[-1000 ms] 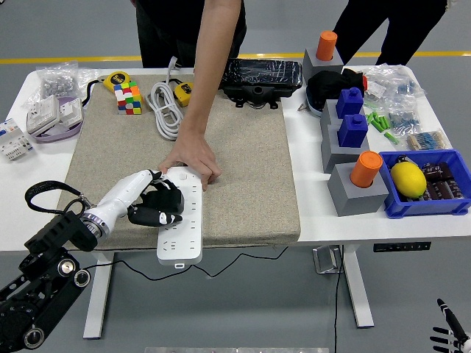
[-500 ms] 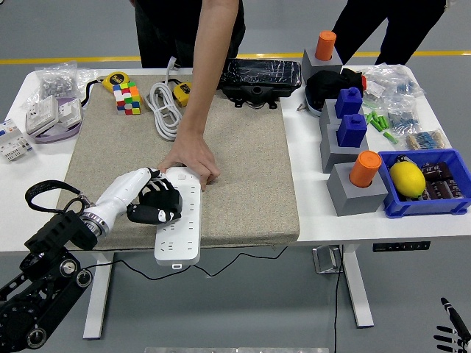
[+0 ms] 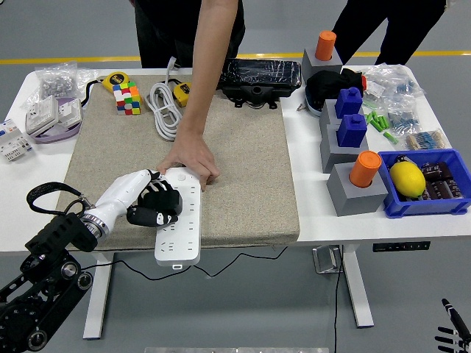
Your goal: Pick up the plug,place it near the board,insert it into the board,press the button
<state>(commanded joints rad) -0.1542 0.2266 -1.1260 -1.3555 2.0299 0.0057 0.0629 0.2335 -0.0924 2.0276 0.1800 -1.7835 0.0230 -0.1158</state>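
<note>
Head view: white power strip (image 3: pixel 180 224) (the board) is laid lengthwise on a beige mat (image 3: pixel 243 169), its near end overhanging the mat's front edge and the white table (image 3: pixel 324 220) edge at approx 6 o'clock. The left hand (image 3: pixel 154 206) is seen at the strip's left side, black fingers (image 3: pixel 163 217) curled in over the strip's mid section, touching it. Something black is bunched under the fingers; whether it's the plug can't be told, since dark fingers and any dark plug merge. So grasp state of the left hand can't be told for sure; fingers are bent, not spread. The white forearm runs off toward 8 o'clock.

The strip's far end is held down by a person's hand (image 3: pixel 193 160), reaching in from 12 o'clock, palm down, fingertips on the strip's top end, just beyond the robot fingers at approx 1 o'clock from them.

The right hand (image 3: pixel 450 334) is only seen as a few black fingertips at the bottom right corner, below table level, well apart from the strip; its state can't be told.

Other items: a coiled white cable (image 3: pixel 163 109) and a colour cube (image 3: pixel 128 98) at the mat's far left, a black case (image 3: pixel 259 79) at the far edge, grey blocks with orange and blue caps at 3 o'clock, and a blue bin (image 3: pixel 447 202) with a lemon (image 3: pixel 408 179) in it.
</note>
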